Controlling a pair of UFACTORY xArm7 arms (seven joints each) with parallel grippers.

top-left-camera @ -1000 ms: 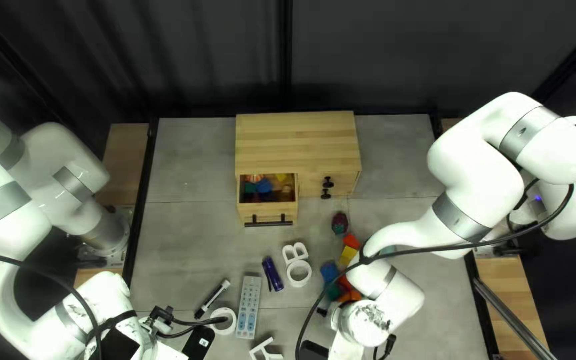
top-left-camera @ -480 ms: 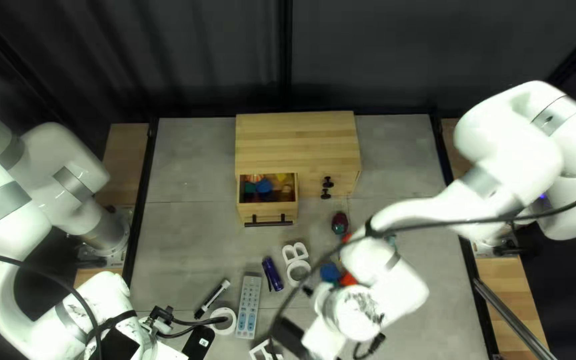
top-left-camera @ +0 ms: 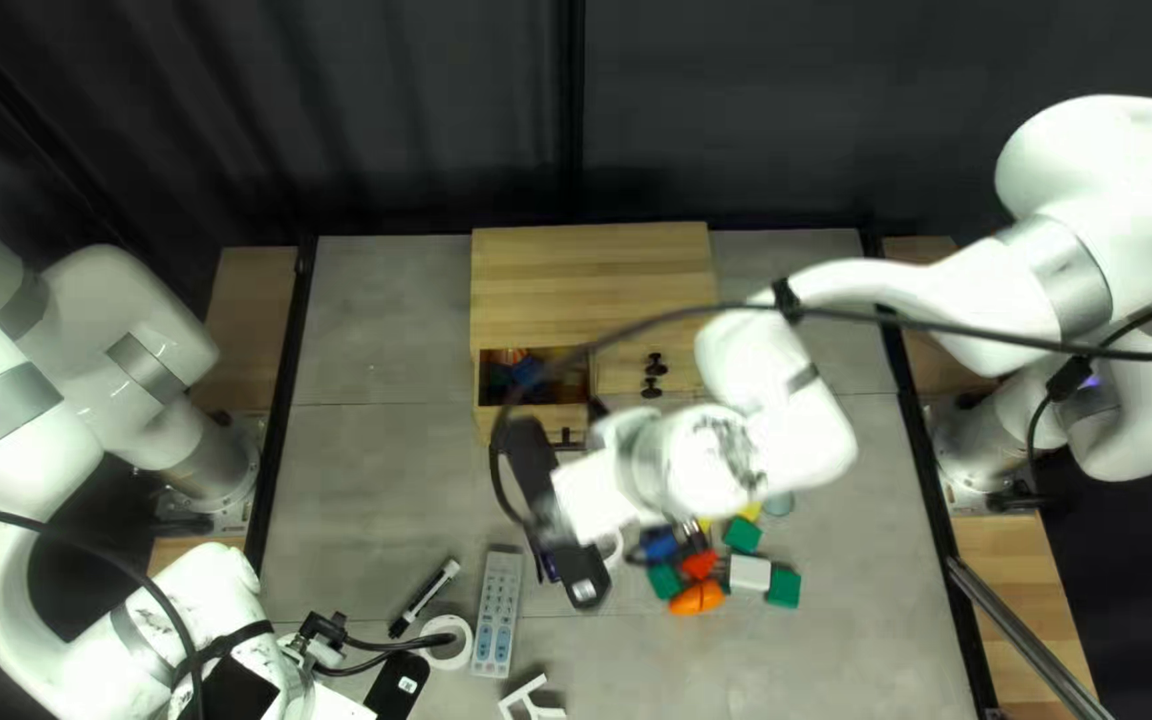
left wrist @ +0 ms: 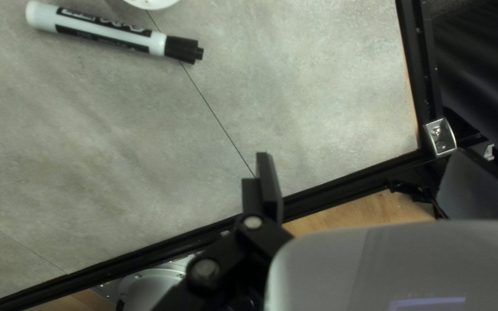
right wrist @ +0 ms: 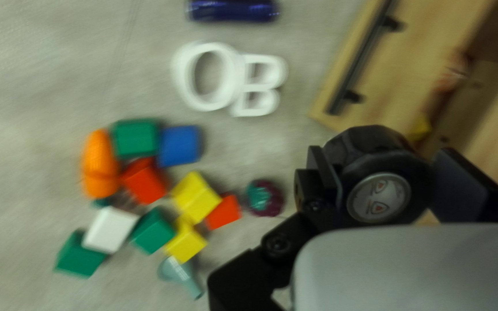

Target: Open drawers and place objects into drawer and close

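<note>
Desk: you had its grey top carrying everything listed here.
Cabinet: your wooden one stood at the middle of the desk's far edge.
Drawer: you had it open on the cabinet's left side, with colourful pieces inside.
Right hand: yours was gripping a black round piece from both sides, near the drawer's front.
Left hand: yours stood wide, with nothing between its fingers, toward the desk's near-left corner.
Remote control: you had it left of the middle, toward the near edge.
Black round piece: your task's thing was between the right hand's fingers.
Marker: your white one lay left of the remote control.
Blocks: you had green, blue, red, yellow and white ones clustered right of the middle, nearer the near edge.
</note>
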